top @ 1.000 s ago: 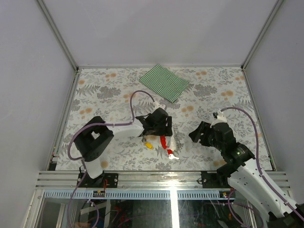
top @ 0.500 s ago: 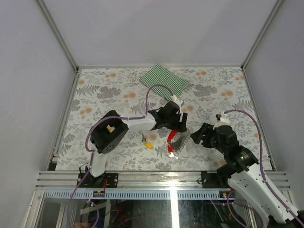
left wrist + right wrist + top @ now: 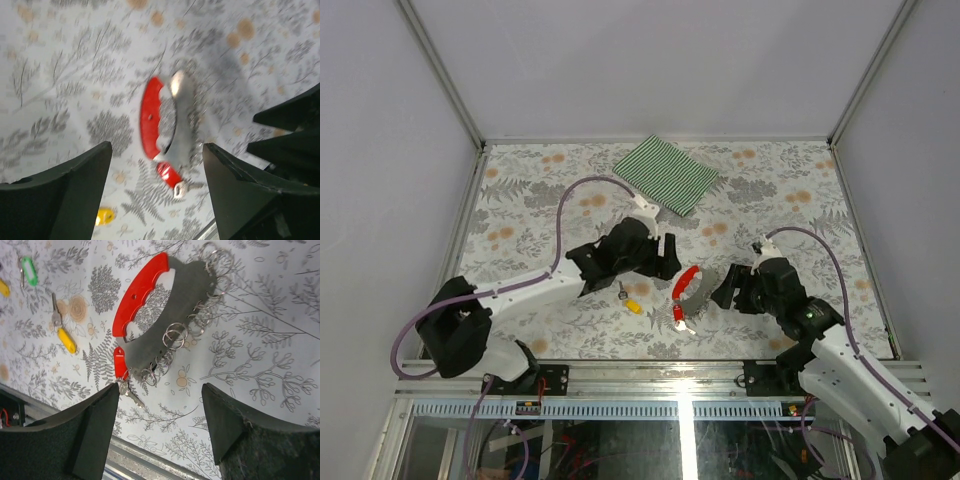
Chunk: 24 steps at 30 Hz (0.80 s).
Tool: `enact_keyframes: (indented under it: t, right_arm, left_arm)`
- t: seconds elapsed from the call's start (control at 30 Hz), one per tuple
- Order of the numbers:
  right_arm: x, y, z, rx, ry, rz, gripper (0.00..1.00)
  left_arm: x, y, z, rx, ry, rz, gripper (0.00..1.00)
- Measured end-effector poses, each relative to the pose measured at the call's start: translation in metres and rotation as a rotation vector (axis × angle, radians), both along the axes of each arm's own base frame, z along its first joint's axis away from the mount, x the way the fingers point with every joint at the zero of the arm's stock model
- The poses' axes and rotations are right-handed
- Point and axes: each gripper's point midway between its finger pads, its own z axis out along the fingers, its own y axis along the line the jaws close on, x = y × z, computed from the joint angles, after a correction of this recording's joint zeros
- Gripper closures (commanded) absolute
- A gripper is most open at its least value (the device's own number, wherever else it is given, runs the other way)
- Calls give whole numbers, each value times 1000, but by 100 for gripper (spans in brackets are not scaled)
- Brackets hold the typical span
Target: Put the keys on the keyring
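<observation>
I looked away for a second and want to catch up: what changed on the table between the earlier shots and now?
The left end effector swung right over the keyring, then drew back left, uncovering it. The right end effector edged left toward the keyring. Both are open; nothing was taken hold of. The keyring shifted and turned; the yellow key and the green striped cloth stayed put.

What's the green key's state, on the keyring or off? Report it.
Off. The green key lies on the table, well apart from the keyring.
</observation>
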Motion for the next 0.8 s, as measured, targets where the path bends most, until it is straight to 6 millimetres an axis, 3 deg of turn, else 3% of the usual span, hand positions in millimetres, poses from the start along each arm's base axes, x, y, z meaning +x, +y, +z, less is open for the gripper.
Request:
enact_keyframes:
  t: [0.13, 0.23, 0.43, 0.63, 0.8]
  right_arm:
    - [-4, 7, -6, 12, 15, 49, 29]
    - [-6, 10, -8, 18, 32, 70, 36]
    - [-11, 0, -20, -32, 86, 30, 39]
    - [-5, -11, 1, -21, -7, -42, 42]
    - [-3, -17, 9, -8, -38, -85, 42]
  left_arm:
    - [-25, 21, -35, 49, 69, 22, 27]
    - [-47, 24, -51, 67, 111, 11, 30]
    - [-75, 7, -60, 90, 115, -3, 32]
    - [-96, -10, -80, 195, 109, 16, 33]
    - [-114, -26, -78, 171, 106, -12, 34]
